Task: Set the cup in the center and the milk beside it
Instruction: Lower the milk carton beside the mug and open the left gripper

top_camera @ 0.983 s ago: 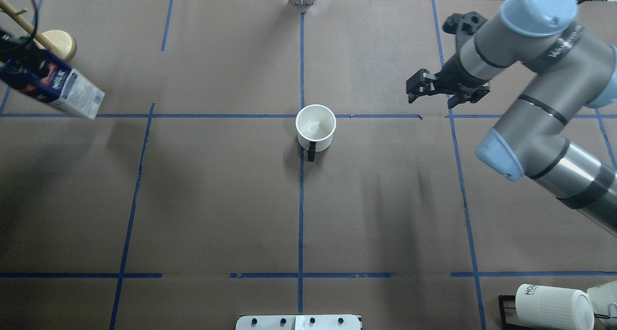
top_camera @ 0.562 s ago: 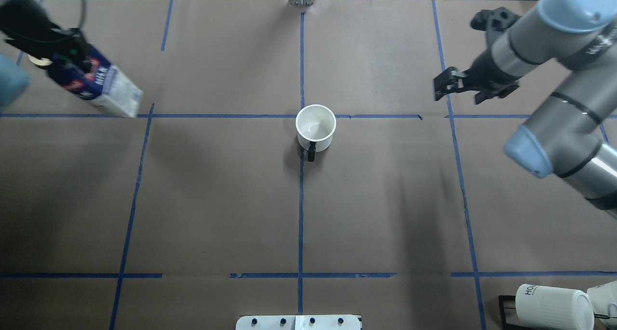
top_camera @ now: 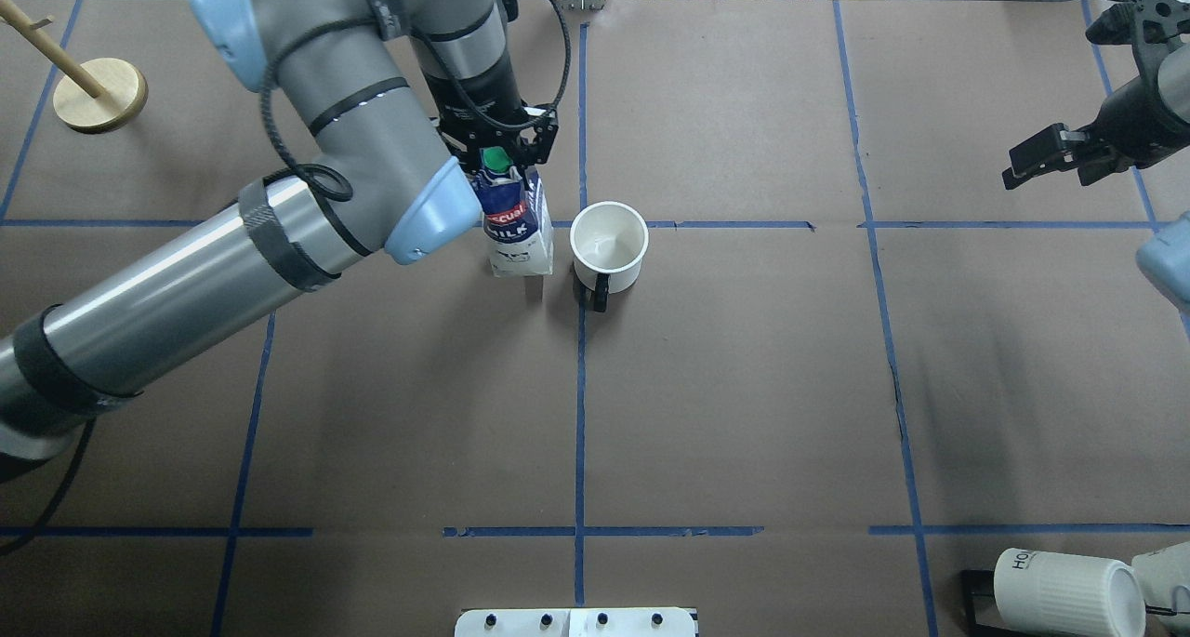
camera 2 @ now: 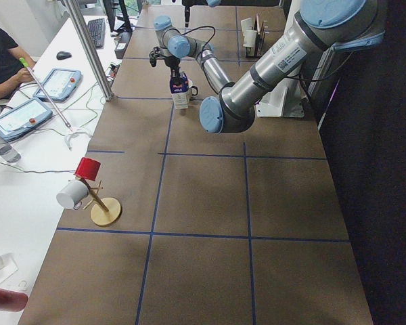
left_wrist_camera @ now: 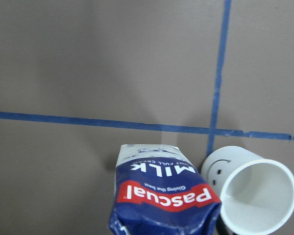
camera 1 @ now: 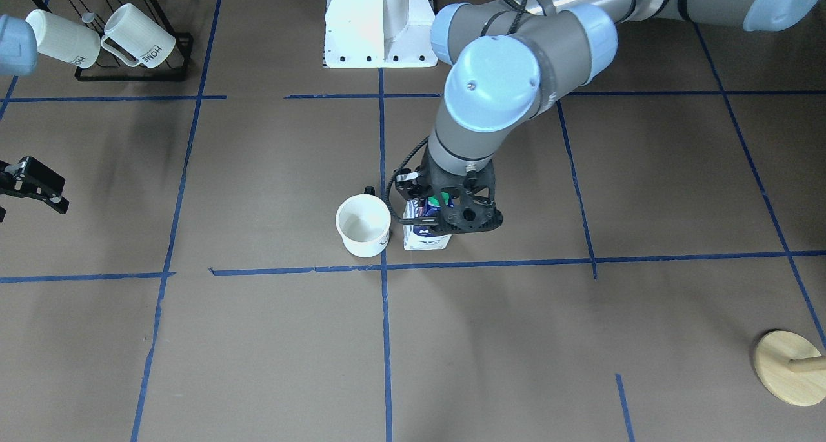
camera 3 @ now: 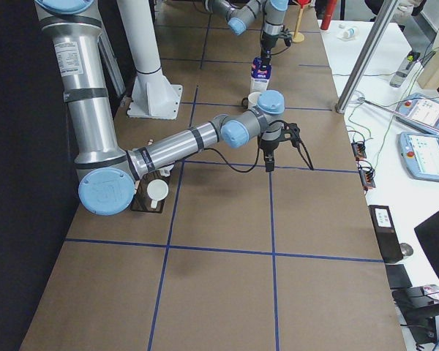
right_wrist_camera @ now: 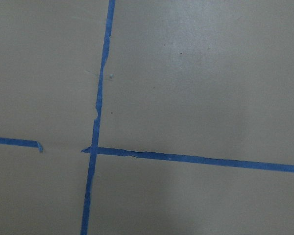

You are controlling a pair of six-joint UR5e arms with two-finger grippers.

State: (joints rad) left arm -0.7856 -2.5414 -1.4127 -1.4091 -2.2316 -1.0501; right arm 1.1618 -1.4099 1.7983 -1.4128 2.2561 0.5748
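The white cup stands upright at the centre crossing of blue tape, its black handle toward the robot. Its smiley face shows in the left wrist view. The blue and white milk stands upright just to the cup's left with a small gap between them, and it also shows in the front view. My left gripper is shut on the milk's top beside the green cap. I cannot tell whether the milk's base touches the table. My right gripper is open and empty at the far right.
A wooden peg stand sits at the far left. A black rack with ribbed "HOME" mugs is at the near right corner. The white robot base stands at the table's near edge.
My left arm has carried the milk from the far left to right beside the cup and kept it upright. My right arm has drawn back to the right, still open.
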